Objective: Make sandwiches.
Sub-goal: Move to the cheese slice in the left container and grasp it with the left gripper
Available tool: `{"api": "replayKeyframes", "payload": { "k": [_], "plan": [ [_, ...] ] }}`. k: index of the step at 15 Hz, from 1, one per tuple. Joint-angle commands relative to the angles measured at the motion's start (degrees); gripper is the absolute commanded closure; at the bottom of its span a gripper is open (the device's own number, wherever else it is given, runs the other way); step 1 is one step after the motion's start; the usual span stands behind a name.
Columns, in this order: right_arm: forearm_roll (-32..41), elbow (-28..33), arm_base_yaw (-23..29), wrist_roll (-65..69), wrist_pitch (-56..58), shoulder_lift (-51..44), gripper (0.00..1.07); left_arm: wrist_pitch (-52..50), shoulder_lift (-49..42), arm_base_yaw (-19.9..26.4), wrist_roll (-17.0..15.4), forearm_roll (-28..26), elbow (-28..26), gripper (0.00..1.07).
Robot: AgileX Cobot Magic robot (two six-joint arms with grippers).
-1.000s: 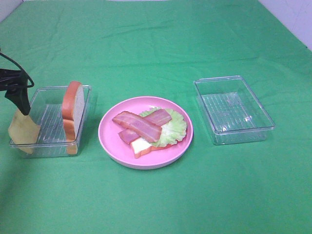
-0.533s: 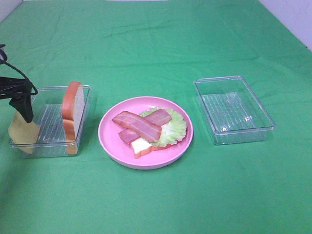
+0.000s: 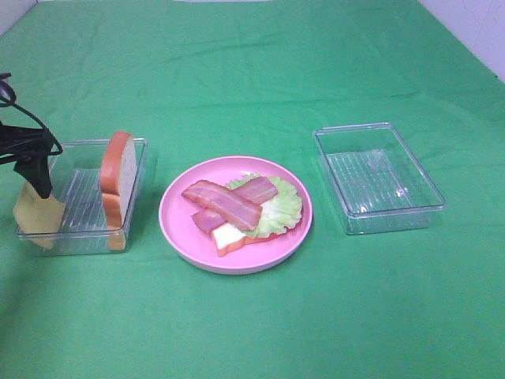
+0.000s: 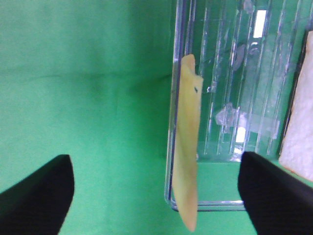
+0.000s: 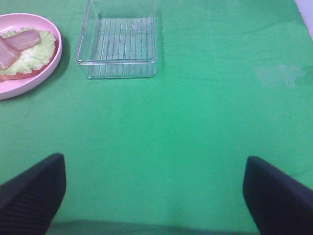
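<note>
At left edge, left gripper (image 4: 154, 164) jaws wide astride thin yellow cheese square (image 4: 188, 147) by clear plastic tray (image 4: 220, 58) wall, right gripper (image 5: 152, 161) jaws wide.

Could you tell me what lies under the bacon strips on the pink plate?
Under the bacon strips is ruffled green lettuce, and below that a bread slice, one corner showing. Anything else between them is covered.
</note>
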Motion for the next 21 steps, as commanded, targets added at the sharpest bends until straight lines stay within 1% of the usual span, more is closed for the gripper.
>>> {"api": "replayKeyframes", "payload": {
  "k": [1, 2, 3, 4, 5, 9, 12, 14, 17, 18, 19, 20, 21],
  "plan": [
    [0.46, 0.23, -0.11, -0.57, -0.69, -1.78, 0.13, -1.03, 0.00, 0.06, -1.32, -0.52, 0.34, 0.54],
    [0.46, 0.23, -0.11, -0.57, -0.69, -1.78, 0.13, -2.58, 0.00, 0.06, -1.60, -0.63, 0.34, 0.67],
    [0.46, 0.23, -0.11, -0.57, -0.69, -1.78, 0.13, -2.92, 0.00, 0.06, -2.01, -0.80, 0.34, 0.69],
    [0.46, 0.23, -0.11, -0.57, -0.69, -1.78, 0.13, -3.38, 0.00, 0.06, -2.86, -0.97, 0.34, 0.75],
    [0.46, 0.23, -0.11, -0.57, -0.69, -1.78, 0.13, -3.78, 0.00, 0.06, -2.86, -1.38, 0.34, 0.80],
    [0.46, 0.23, -0.11, -0.57, -0.69, -1.78, 0.13, -5.73, 0.00, 0.06, -2.69, -3.84, 0.34, 0.80],
    [0.46, 0.23, -0.11, -0.57, -0.69, -1.78, 0.13, -5.84, 0.06, 0.06, -2.69, -4.58, 0.34, 0.80],
    [0.46, 0.23, -0.11, -0.57, -0.69, -1.78, 0.13, -3.32, 1.95, 0.06, -2.64, -5.56, 0.34, 0.80],
    [0.46, 0.23, -0.11, -0.57, -0.69, -1.78, 0.13, -1.95, 3.67, 0.06, -2.75, -5.50, 0.34, 0.80],
    [0.46, 0.23, -0.11, -0.57, -0.69, -1.78, 0.13, -2.29, 3.67, 0.06, -3.15, -5.50, 0.34, 0.85],
    [0.46, 0.23, -0.11, -0.57, -0.69, -1.78, 0.13, -2.81, 3.32, 0.06, -4.01, -5.33, 0.34, 0.95],
    [0.46, 0.23, -0.11, -0.57, -0.69, -1.78, 0.13, -3.04, 3.15, 0.06, -4.13, -5.21, 0.29, 1.06],
    [0.46, 0.23, -0.11, -0.57, -0.69, -1.78, 0.13, -2.92, 3.15, 0.06, -4.13, -5.16, 0.00, 1.07]
  ]
}}
